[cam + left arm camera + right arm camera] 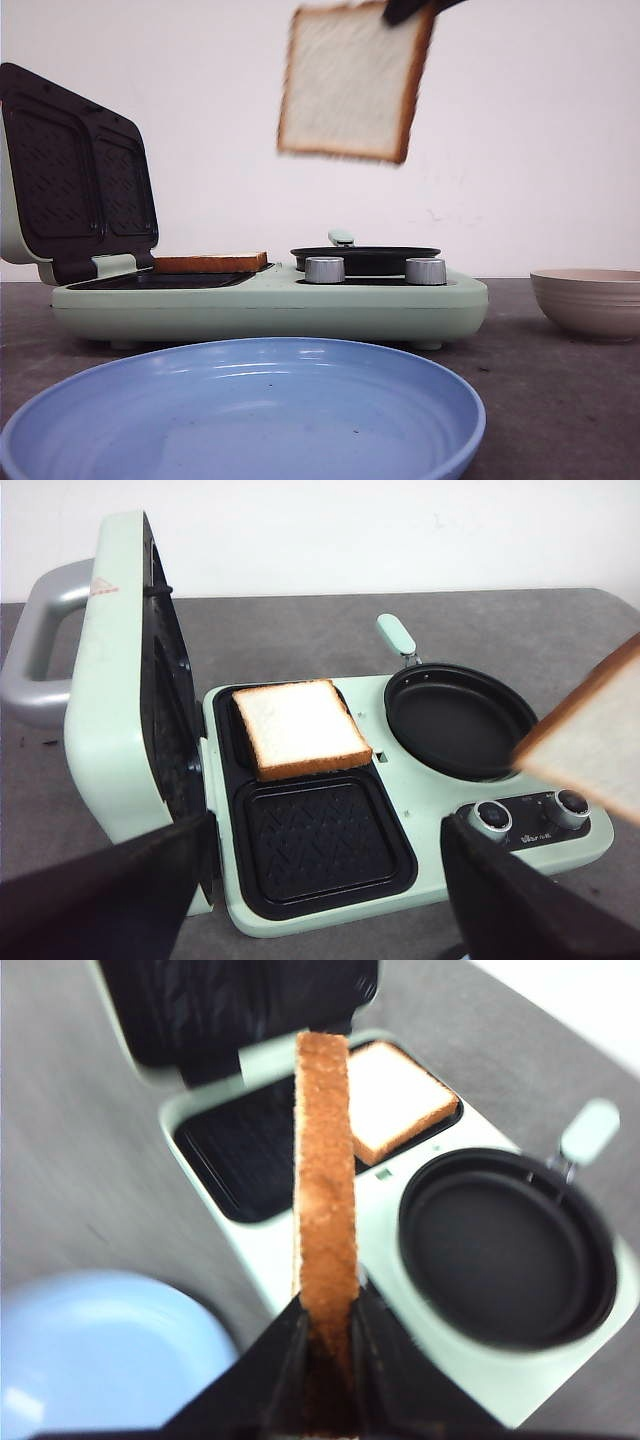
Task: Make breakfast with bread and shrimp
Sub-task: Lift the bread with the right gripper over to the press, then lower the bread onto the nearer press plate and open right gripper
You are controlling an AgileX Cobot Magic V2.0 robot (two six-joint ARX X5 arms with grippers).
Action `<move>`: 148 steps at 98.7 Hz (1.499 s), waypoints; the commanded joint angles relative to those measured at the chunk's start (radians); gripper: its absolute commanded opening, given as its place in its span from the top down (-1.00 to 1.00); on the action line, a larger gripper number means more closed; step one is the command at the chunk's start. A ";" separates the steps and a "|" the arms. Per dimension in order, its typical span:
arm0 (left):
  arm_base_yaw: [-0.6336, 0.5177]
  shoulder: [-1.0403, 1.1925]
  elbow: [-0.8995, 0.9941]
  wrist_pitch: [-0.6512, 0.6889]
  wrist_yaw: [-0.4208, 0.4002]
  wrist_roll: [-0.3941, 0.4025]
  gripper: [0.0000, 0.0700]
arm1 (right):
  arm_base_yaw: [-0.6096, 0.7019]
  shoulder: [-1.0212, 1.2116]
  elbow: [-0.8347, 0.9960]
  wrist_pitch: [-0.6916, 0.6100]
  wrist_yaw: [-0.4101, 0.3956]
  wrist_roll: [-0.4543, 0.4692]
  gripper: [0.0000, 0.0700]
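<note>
One slice of bread [352, 80] hangs high above the sandwich maker, pinched at its top corner by my right gripper [415, 8]. In the right wrist view this bread [325, 1180] is edge-on, its brown crust clamped between the shut gripper [328, 1330]. A second slice of bread [300, 727] lies flat on the far grill plate. My left gripper [325, 840] is open above the bare near grill plate [320, 855], holding nothing. The held slice shows at that view's edge [595, 745]. The shrimp are out of view.
The mint-green sandwich maker [270, 305] has its lid [75, 170] standing open at the left. A round black pan [365, 258] and two knobs [325, 269] are on its right half. A blue plate [240, 410] lies in front, a beige bowl [590, 300] at the right.
</note>
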 commanded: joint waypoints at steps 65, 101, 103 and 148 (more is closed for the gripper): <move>-0.005 0.004 0.008 0.015 0.002 0.010 -0.23 | 0.294 0.407 0.016 0.540 0.373 -0.658 1.00; -0.005 0.005 0.008 0.015 0.002 0.024 -0.23 | 0.299 0.536 0.016 0.695 0.373 -0.710 1.00; -0.005 0.005 0.008 0.014 0.002 0.024 -0.23 | 0.298 0.541 0.016 0.702 0.373 -0.710 1.00; -0.005 0.005 0.008 0.014 0.002 0.024 -0.23 | 0.236 0.636 0.016 0.825 0.352 -0.735 0.99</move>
